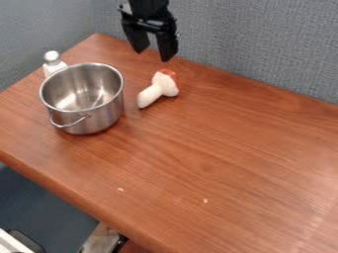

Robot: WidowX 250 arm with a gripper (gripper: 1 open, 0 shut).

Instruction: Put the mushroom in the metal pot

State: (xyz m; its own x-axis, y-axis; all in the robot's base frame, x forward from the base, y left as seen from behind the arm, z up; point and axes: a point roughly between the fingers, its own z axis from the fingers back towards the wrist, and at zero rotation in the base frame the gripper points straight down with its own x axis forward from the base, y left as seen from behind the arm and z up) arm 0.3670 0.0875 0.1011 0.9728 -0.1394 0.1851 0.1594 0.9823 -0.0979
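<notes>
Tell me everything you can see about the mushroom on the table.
The mushroom is a small toy with a thick cream-white stem and a rounded orange-red cap. It looks smooth, maybe plastic. It lies on its side on the wooden table, cap pointing toward the back wall, just right of the metal pot and apart from it. Only the table touches it.

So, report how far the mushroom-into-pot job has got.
Nothing is done yet: the small toy mushroom with cream stem and orange-red cap lies on its side on the wooden table, beside the shiny round steel pot, not in it. Nothing is in hand: the black gripper hangs open above the mushroom. Left: grasp, carry over, drop in.
</notes>
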